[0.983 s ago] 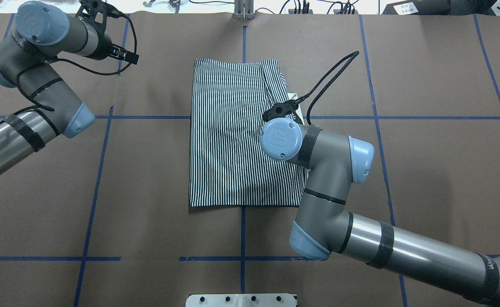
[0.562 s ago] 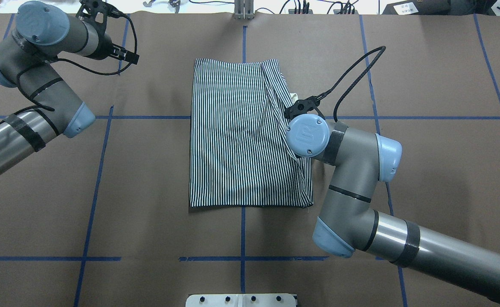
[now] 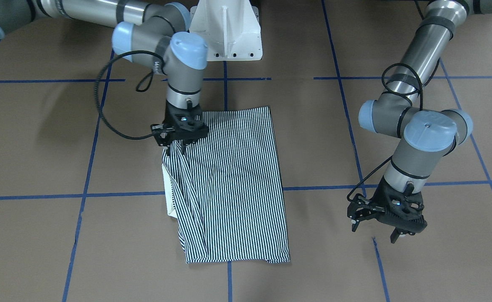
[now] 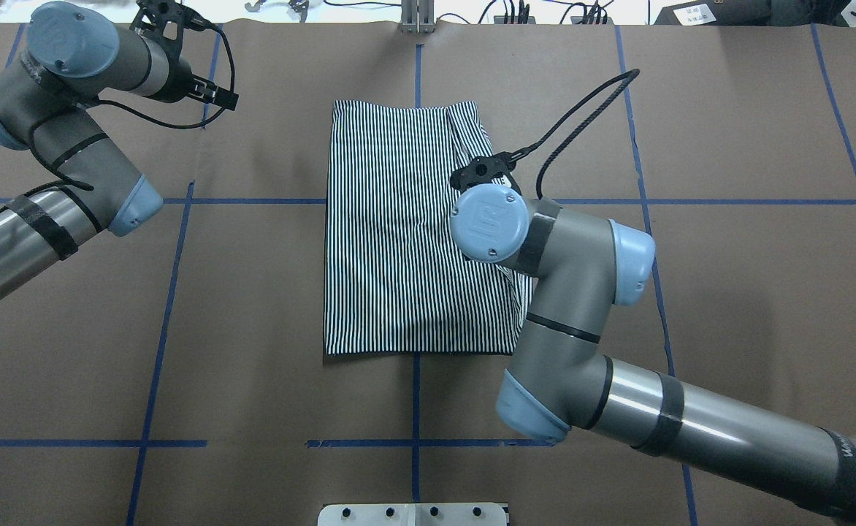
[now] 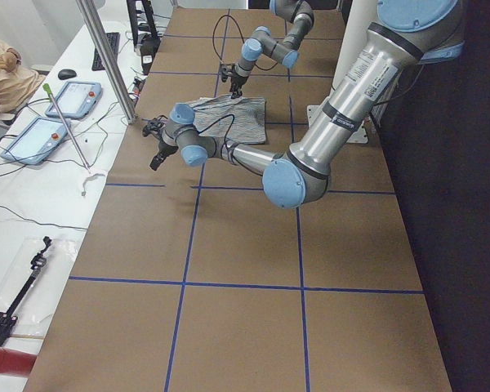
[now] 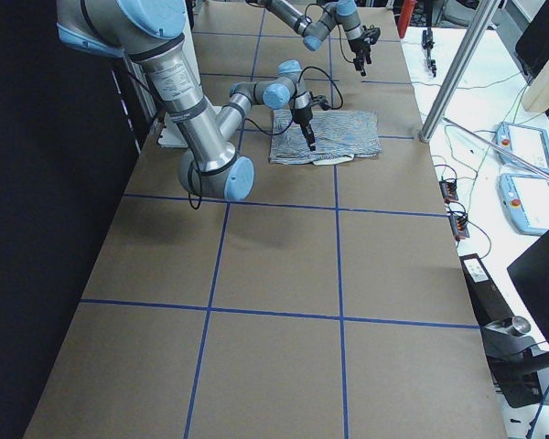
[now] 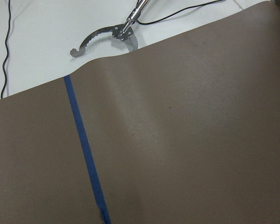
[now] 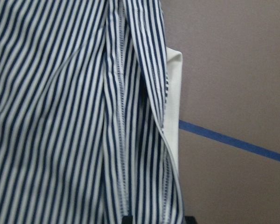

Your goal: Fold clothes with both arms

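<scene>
Navy-and-white striped polo shirt (image 3: 233, 180): our right end effector (image 3: 178, 150) hovers part open above it; left end effector (image 3: 374, 234) gapes empty.

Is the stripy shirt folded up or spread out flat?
Folded. The shirt lies as a narrow rectangle, no sleeves sticking out, and its cream collar peeks from under a folded-over striped edge.

Brown table (image 4: 253, 329) crossed by blue tape lines (image 4: 415, 409); metal pliers (image 7: 116, 31) beyond its edge; a tablet (image 5: 34, 139)
</scene>
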